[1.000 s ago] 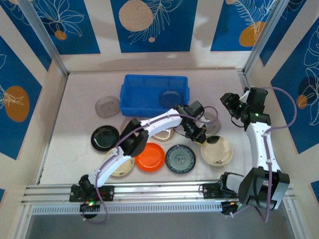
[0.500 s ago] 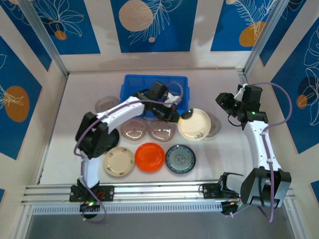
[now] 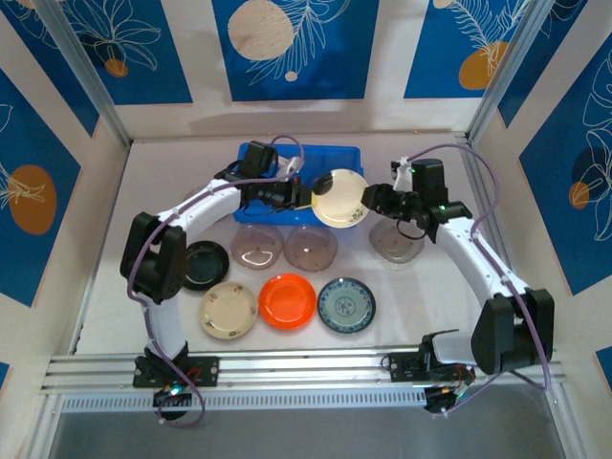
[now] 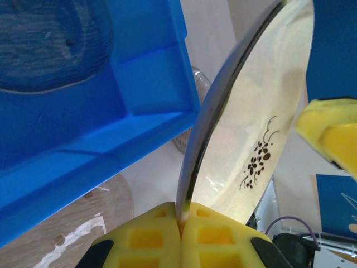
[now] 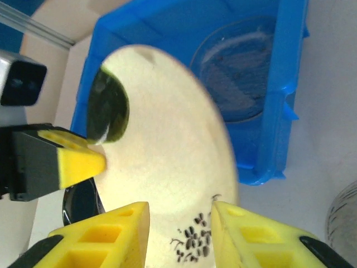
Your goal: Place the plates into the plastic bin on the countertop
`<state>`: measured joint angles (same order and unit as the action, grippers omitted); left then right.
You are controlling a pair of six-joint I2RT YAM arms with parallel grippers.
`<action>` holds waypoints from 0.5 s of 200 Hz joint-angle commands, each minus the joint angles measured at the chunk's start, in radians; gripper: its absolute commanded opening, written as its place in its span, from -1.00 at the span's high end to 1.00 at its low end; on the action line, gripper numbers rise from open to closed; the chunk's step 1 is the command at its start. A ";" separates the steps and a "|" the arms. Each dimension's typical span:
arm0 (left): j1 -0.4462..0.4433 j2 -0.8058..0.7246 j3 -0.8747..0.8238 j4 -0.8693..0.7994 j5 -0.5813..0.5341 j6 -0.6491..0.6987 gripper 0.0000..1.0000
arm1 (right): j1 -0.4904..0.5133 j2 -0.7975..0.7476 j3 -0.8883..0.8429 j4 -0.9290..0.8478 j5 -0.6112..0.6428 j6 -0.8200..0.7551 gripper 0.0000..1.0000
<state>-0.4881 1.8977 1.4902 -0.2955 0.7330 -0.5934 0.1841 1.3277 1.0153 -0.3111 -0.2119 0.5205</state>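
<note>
My left gripper (image 3: pixel 304 196) (image 4: pixel 181 220) is shut on the rim of a cream plate (image 3: pixel 339 198) (image 4: pixel 262 128) (image 5: pixel 167 151) with a small dark flower print. It holds the plate tilted in the air at the right end of the blue plastic bin (image 3: pixel 253 155) (image 4: pixel 139 84) (image 5: pixel 268 84). My right gripper (image 3: pixel 370 203) (image 5: pixel 179 223) is at the plate's opposite edge, its fingers open over the printed face. A smoky-grey plate (image 4: pixel 50 44) (image 5: pixel 240 72) lies inside the bin.
On the white countertop (image 3: pixel 153 210) lie a black plate (image 3: pixel 206 265), two translucent plates (image 3: pixel 258 247) side by side, another translucent plate (image 3: pixel 397 239) under the right arm, and a front row of cream (image 3: pixel 229 310), orange (image 3: pixel 288 300) and teal (image 3: pixel 346 304) plates.
The left arm has carried the cream plate up and back from the table to the bin's right end. The right gripper has swung left to the plate, its fingers narrowing.
</note>
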 commanded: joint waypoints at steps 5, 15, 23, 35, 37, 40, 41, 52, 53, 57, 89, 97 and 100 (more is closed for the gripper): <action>0.011 -0.025 -0.001 0.065 0.057 -0.030 1.00 | 0.030 0.019 0.056 -0.034 0.077 -0.048 0.35; 0.009 -0.024 0.003 0.057 0.059 -0.026 1.00 | 0.031 0.029 0.058 -0.034 0.084 -0.051 0.42; 0.009 -0.024 0.002 0.053 0.055 -0.022 1.00 | 0.033 0.034 0.062 -0.034 0.087 -0.051 0.42; 0.011 -0.025 0.009 0.027 0.040 -0.007 1.00 | 0.035 0.033 0.079 -0.065 0.133 -0.059 0.41; 0.012 -0.024 0.010 0.020 0.036 -0.003 1.00 | 0.036 0.030 0.083 -0.071 0.139 -0.063 0.40; 0.012 -0.025 0.012 0.012 0.032 0.001 1.00 | 0.035 0.025 0.086 -0.080 0.149 -0.073 0.40; 0.012 -0.025 0.013 0.009 0.031 0.002 1.00 | 0.034 0.023 0.088 -0.082 0.153 -0.075 0.40; 0.013 -0.028 0.008 0.007 0.025 0.001 1.00 | 0.027 -0.001 0.094 -0.095 0.182 -0.100 0.38; 0.014 -0.028 0.007 0.007 0.025 0.001 1.00 | 0.025 -0.003 0.094 -0.094 0.183 -0.101 0.38; 0.012 -0.029 0.006 0.009 0.026 0.001 1.00 | 0.019 -0.009 0.097 -0.098 0.183 -0.103 0.35; 0.015 -0.033 0.014 -0.001 0.020 0.005 1.00 | -0.001 0.007 0.122 -0.131 0.172 -0.109 0.11; 0.015 -0.035 0.017 -0.002 0.020 0.001 1.00 | -0.002 0.016 0.118 -0.123 0.166 -0.106 0.11; 0.014 -0.036 0.018 -0.001 0.021 0.001 1.00 | -0.002 0.019 0.115 -0.118 0.162 -0.104 0.11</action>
<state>-0.4831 1.8977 1.4902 -0.2859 0.7322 -0.6018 0.1875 1.3445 1.1088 -0.3992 -0.0624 0.4343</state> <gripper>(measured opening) 0.065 0.441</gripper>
